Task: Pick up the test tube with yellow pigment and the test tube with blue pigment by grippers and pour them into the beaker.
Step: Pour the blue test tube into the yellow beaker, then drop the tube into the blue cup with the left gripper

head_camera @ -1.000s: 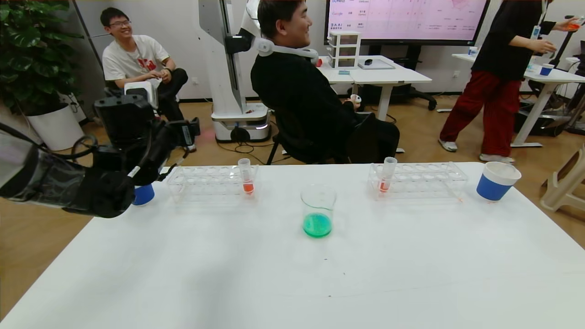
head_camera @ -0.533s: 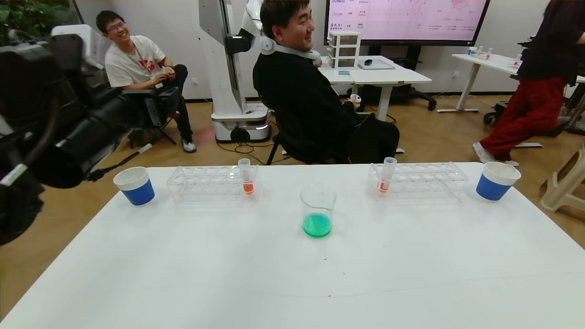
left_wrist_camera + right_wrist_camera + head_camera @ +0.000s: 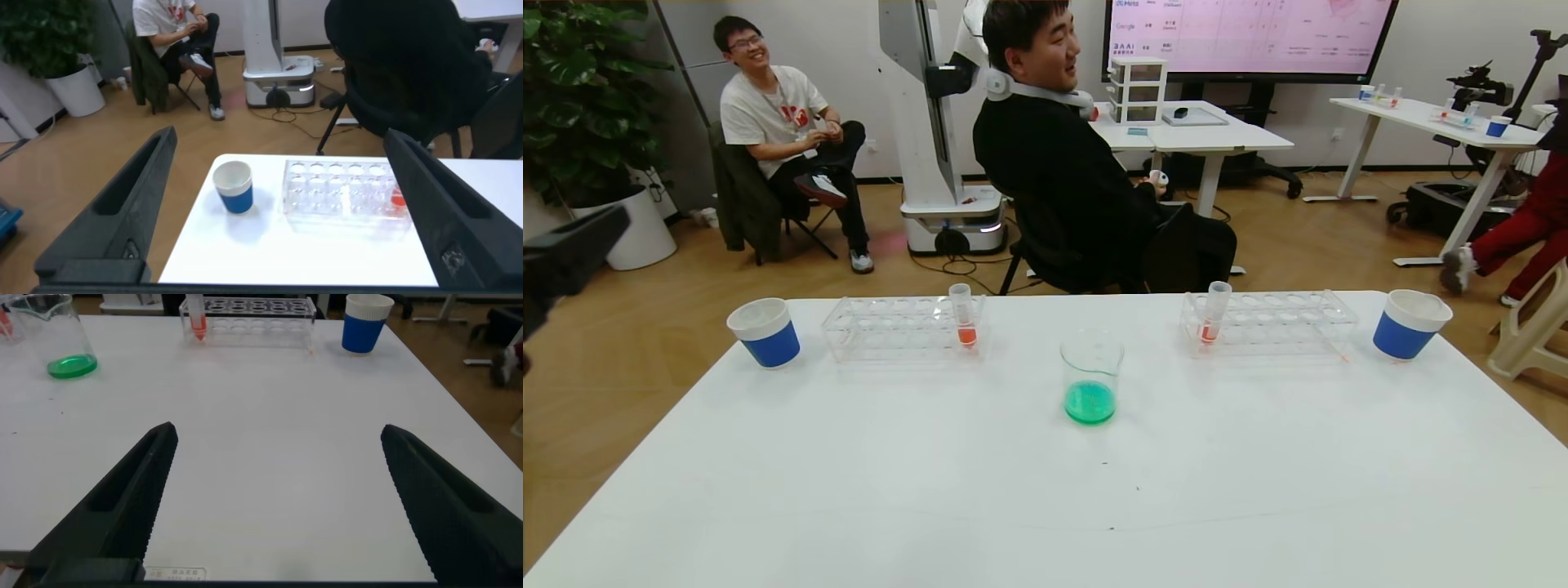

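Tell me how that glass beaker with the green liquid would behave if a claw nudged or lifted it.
The beaker looks like thin clear glass, so probably fragile and rather slippery to grip. Its flat base on the table and the green liquid pooled low likely keep it from tipping under a gentle push; it would probably slide instead. With so little liquid, it is likely light, though lifting it tilted could spill.

Warm wooden floor (image 3: pixel 645 359), pale walls, a big leafy plant (image 3: pixel 580 90) in a white pot, white desks (image 3: pixel 1201 135) beneath what looks like a wall screen (image 3: pixel 1250 37).
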{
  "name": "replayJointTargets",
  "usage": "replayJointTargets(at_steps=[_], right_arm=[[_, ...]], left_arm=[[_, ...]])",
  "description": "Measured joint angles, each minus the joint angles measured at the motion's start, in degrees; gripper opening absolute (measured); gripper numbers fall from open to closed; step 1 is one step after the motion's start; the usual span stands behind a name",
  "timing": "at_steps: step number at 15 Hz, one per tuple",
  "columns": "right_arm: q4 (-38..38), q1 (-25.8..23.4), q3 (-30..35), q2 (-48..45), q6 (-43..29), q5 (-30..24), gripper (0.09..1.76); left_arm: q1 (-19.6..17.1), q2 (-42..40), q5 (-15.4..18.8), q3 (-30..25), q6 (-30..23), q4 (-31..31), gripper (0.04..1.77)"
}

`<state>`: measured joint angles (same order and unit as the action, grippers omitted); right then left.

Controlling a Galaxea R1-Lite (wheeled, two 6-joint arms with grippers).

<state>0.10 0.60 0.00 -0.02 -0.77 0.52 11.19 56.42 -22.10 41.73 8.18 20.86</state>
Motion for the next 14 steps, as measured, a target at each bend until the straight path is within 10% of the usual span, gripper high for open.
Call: replayJointTargets(at_steps=[6,11,14], right_arm=[[0.0,0.0,0.0,0.0,0.0,0.0,1.74],[0.0,0.0,0.0,0.0,0.0,0.0,1.74],[0.0,0.0,0.0,0.0,0.0,0.0,1.74]], left_arm=[[-4.9,-23.9,-0.7,0.4,1.4,-26.1,1.75],[-8.2,-38.3,0.0,-6.8,0.1,-27.4,1.75],[-10.0,-45.9,9.4,-10.7,-3.1,-25.9,1.75]])
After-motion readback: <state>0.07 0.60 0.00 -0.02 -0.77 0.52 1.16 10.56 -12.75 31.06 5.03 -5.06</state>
